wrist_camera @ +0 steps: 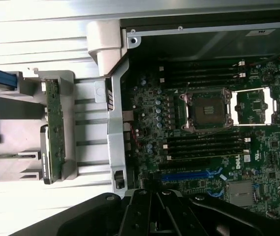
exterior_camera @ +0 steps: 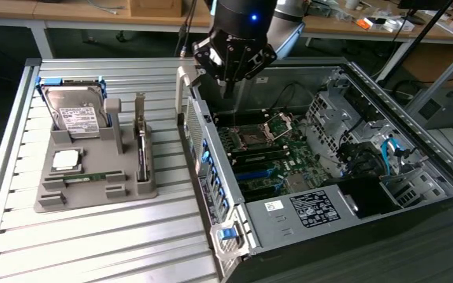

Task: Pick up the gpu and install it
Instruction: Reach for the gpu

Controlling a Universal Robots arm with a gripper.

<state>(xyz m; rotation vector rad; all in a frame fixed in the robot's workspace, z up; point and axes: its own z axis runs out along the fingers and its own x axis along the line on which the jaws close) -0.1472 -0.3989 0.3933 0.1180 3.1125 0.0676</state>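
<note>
The gpu [exterior_camera: 141, 143] stands on edge in a slot of the grey holder [exterior_camera: 92, 196] on the slatted table, its silver bracket pointing up. In the wrist view the gpu [wrist_camera: 54, 132] appears edge-on as a thin green strip beside the case wall. My gripper [exterior_camera: 226, 88] hangs over the rear corner of the open computer case [exterior_camera: 415, 154], to the exterior view's right of the gpu and well apart from it. Its fingers are shut with nothing between them. In the wrist view the gripper [wrist_camera: 152, 212] shows as dark fingers above the motherboard [wrist_camera: 203, 123].
The holder also carries a silver hard drive [exterior_camera: 75, 112], a square chip [exterior_camera: 65, 158] and a green memory stick [exterior_camera: 85, 175]. Inside the case lie an open CPU socket [wrist_camera: 206, 109], memory slots and blue expansion slots [wrist_camera: 189, 174]. The case's rear wall [exterior_camera: 199, 135] stands between holder and motherboard.
</note>
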